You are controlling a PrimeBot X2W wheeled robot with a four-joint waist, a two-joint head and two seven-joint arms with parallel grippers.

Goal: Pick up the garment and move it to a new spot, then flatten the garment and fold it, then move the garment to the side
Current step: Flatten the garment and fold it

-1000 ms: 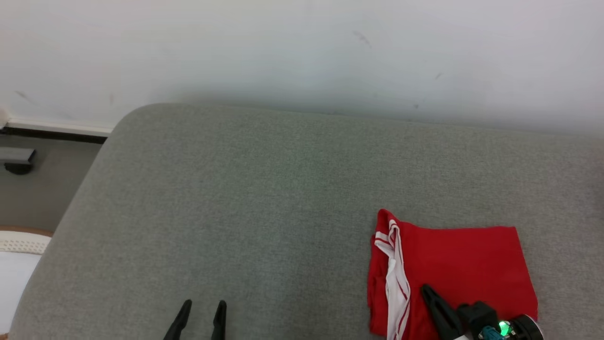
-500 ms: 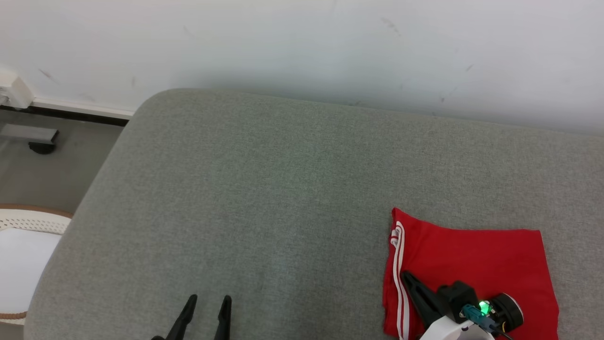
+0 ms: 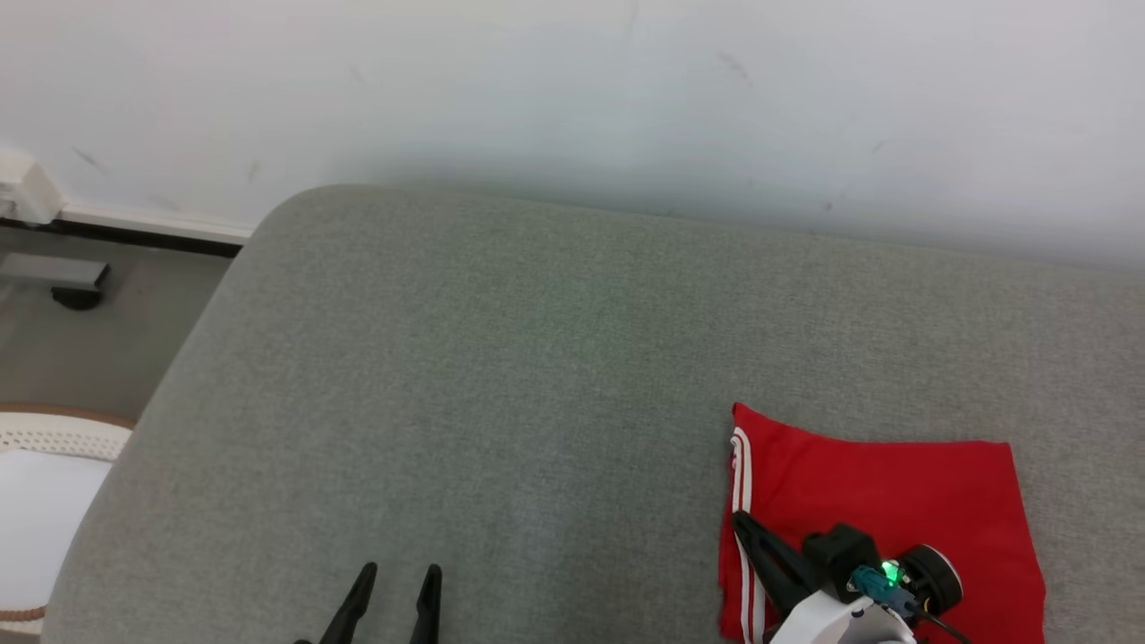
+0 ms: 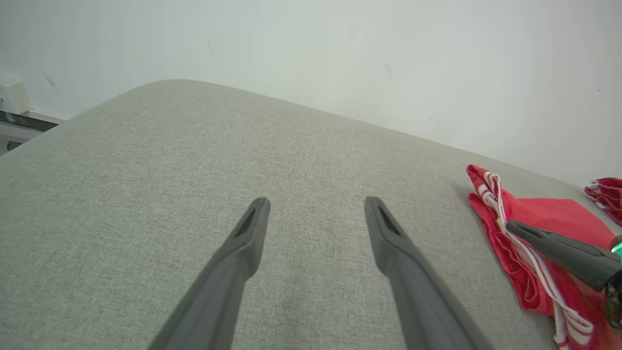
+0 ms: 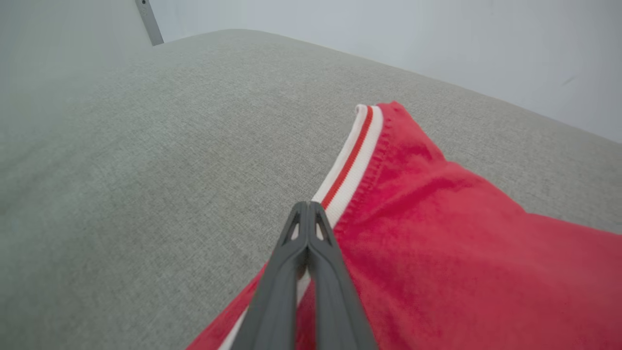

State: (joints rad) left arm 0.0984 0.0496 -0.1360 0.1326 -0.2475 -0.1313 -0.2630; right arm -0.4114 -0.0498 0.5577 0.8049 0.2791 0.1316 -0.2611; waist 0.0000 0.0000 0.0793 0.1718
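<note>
The garment (image 3: 894,492) is red with a white-and-red striped band along its left edge, and it lies folded flat on the grey cushion (image 3: 537,376) at the lower right. My right gripper (image 3: 741,521) is shut, and its tips rest over that striped band (image 5: 347,167) with no cloth visibly between the fingers. The right wrist view has the joined tips of the right gripper (image 5: 307,206) over the band, with the garment (image 5: 437,233) spreading to their right. My left gripper (image 3: 400,574) stands open and empty above bare cushion at the bottom, well left of the garment (image 4: 544,214).
A white wall (image 3: 572,89) runs behind the cushion. The cushion's rounded left edge drops to the floor, where a grey bracket (image 3: 54,279) and a white round object (image 3: 36,510) sit. Another bit of red cloth (image 4: 607,190) lies at the left wrist view's right edge.
The head camera has shifted. My right gripper has slid left across the garment to its striped edge, and the bunched band there now lies narrower and flatter. The left gripper is unchanged.
</note>
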